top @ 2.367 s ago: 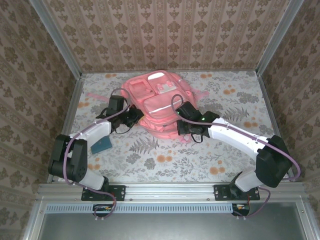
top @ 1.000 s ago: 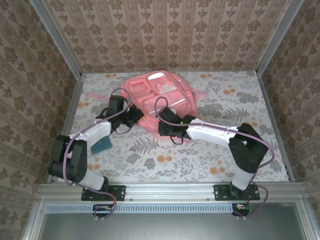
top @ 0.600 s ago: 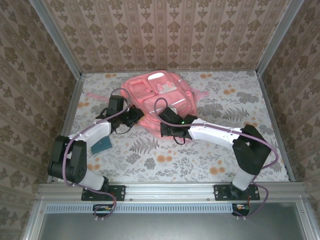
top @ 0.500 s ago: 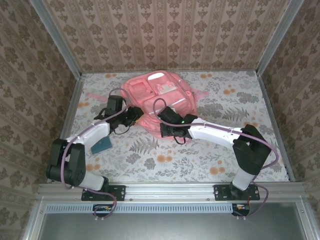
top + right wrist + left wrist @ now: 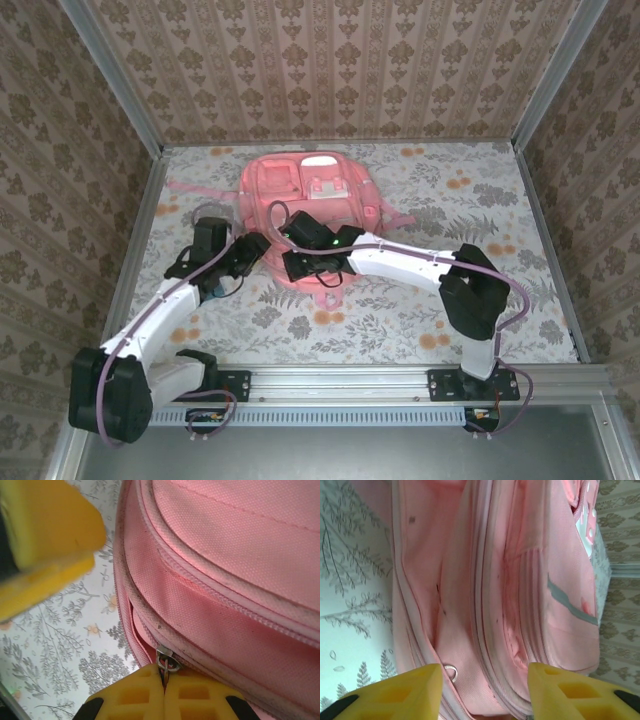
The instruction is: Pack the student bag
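Pinching the zip pull (image 5: 165, 661) at the near edge of the bag (image 5: 305, 195), the right jaws are closed tight on the small metal tab. This is most likely so the zip can be run along the seam and the bag opened for packing. The bag lies flat, front pockets up, at the far middle of the bench (image 5: 420, 320). The left jaws stand partly apart just beside the bag's left near corner, holding nothing. A small metal ring (image 5: 451, 672) on the side seam shows between them, and I judge they are placed to brace the fabric against the pull.

The bench is open to the right and on the near side. The left arm (image 5: 165, 305) works close to the left rail (image 5: 140, 230), and a thin strap (image 5: 190, 188) trails toward that rail. The right arm (image 5: 400, 262) crosses in front of the bag, so the two wrists sit near each other with little room between.
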